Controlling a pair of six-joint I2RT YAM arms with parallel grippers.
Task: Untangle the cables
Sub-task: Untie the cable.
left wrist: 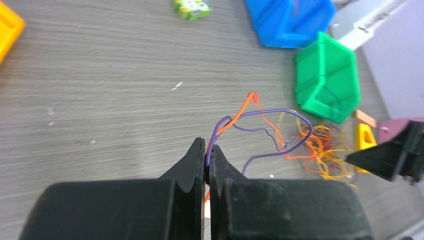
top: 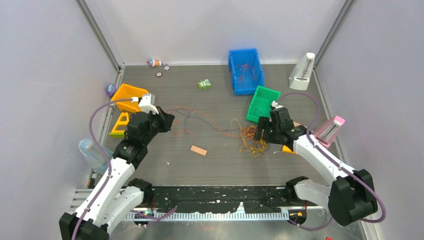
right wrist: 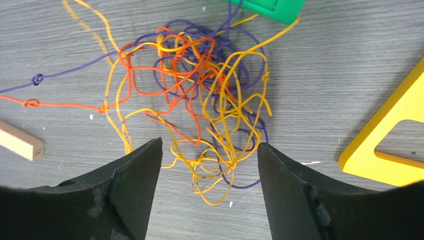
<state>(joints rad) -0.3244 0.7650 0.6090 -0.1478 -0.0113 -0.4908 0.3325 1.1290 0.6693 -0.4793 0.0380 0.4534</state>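
Note:
The cables (top: 250, 138) lie as a tangle of orange-yellow, red and purple strands on the grey table, right of centre. Purple and red strands (top: 200, 120) run left from the tangle to my left gripper (top: 169, 122). In the left wrist view that gripper (left wrist: 206, 150) is shut on a purple and a red-orange strand, which loop away toward the tangle (left wrist: 322, 150). My right gripper (top: 262, 133) hovers at the tangle's right edge. In the right wrist view it (right wrist: 209, 146) stands open above the near loops of the tangle (right wrist: 200, 90), with nothing held.
A green bin (top: 262, 102) and a blue bin (top: 245, 70) stand behind the tangle. A wooden block (top: 198, 150) lies in front. An orange bin (top: 129, 96) and a yellow frame (top: 120, 125) are at left, another yellow piece (right wrist: 395, 145) by the right gripper.

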